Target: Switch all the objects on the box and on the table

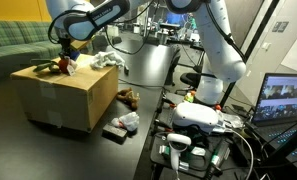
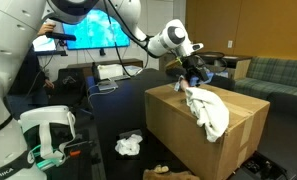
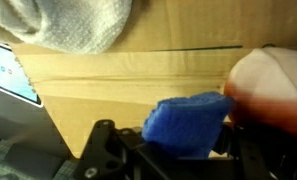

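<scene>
Jaws are seen drawn almost fully together on the blue item, which is pinched between them over the top of the cardboard box; whether it rests on the cardboard or is held just clear cannot be told. Just beside it the red-and-green plush is found, and a white cloth is draped over the box's edge, hanging down its side.

Several risks can be judged from this. The blue item looks soft and spongy, so it may be squeezed out of so narrow a pinch, or dropped on the way to the dark surface. The plush lies so close that it could be snagged or nudged off the box when the jaws are raised. The cloth, limp and overhanging, could be dragged down by any brush of the arm.

The box is plain tan cardboard, taped along its top seam, with flat, firm sides. Below, a crumpled white cloth piece, a brown toy and a flat black block are lying near the box, well apart from the jaws
</scene>
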Controlling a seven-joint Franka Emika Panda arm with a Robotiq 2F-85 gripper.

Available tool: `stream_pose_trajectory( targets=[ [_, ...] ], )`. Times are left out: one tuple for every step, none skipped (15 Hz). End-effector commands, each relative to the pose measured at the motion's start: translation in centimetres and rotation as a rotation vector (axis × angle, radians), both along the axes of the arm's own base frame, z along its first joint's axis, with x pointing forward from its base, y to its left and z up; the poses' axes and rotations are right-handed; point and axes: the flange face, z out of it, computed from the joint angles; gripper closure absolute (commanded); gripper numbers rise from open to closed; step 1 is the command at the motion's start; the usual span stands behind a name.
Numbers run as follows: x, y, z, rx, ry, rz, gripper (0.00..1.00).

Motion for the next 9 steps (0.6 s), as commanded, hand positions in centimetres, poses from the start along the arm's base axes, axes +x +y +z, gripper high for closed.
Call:
stream_pose_trajectory(
  targets=[
    [1.8, -2.3, 0.9, -0.030, -0.018, -0.058, 0.90],
    [2.0, -3.0, 0.9, -0.038, -0.014, -0.072, 0.90],
    [2.1, -3.6, 0.7, -0.046, -0.009, -0.083, 0.90],
    [2.2, -4.2, 0.4, -0.059, -0.005, -0.096, 0.90],
    [2.1, -4.7, 0.1, -0.067, 0.003, -0.107, 0.90],
    [2.2, -5.2, -0.5, -0.073, 0.014, -0.113, 0.89],
    [2.1, -5.6, -0.9, -0.081, 0.023, -0.122, 0.89],
    [2.1, -5.8, -1.6, -0.085, 0.037, -0.127, 0.89],
    [2.0, -6.1, -2.1, -0.083, 0.052, -0.127, 0.89]
  ],
)
